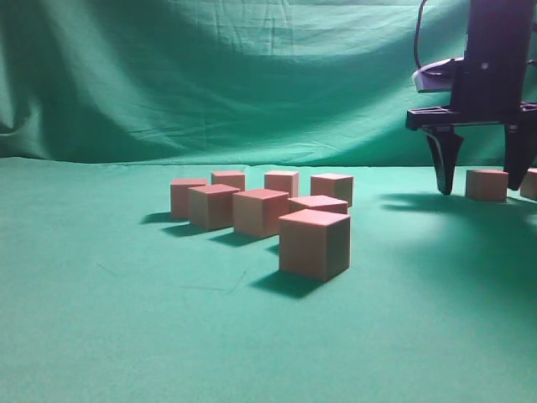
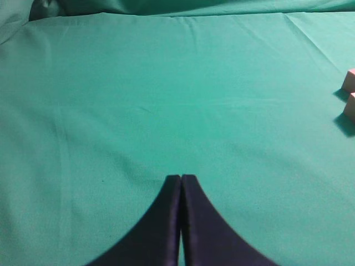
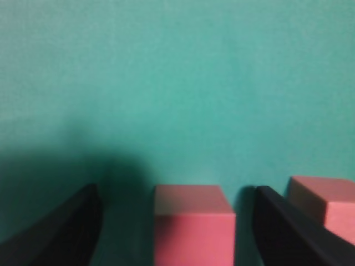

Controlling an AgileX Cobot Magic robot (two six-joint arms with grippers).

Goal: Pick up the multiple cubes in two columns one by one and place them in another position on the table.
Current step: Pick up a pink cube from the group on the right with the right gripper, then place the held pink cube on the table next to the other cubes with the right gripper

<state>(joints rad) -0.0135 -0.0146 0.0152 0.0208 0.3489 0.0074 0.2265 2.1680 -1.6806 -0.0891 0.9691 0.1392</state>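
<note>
The right claw [image 1: 482,186] is spread around one cube [image 1: 487,184] without touching it; another cube [image 1: 531,183] beside it is cut off. The left claw [image 2: 181,180] is pressed together, empty. Eight cubes [image 1: 315,243] sit left of the straddled cube on the green table [image 1: 101,319], before a wrinkled backdrop [image 1: 210,75].

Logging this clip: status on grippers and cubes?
Right gripper open, jaws straddling a cube, not gripping. Left gripper shut, empty. Eight cubes still grouped. Nothing in the way.

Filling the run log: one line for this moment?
right gripper: open, over cube | left gripper: shut, idle | cube group: waiting on table
</note>
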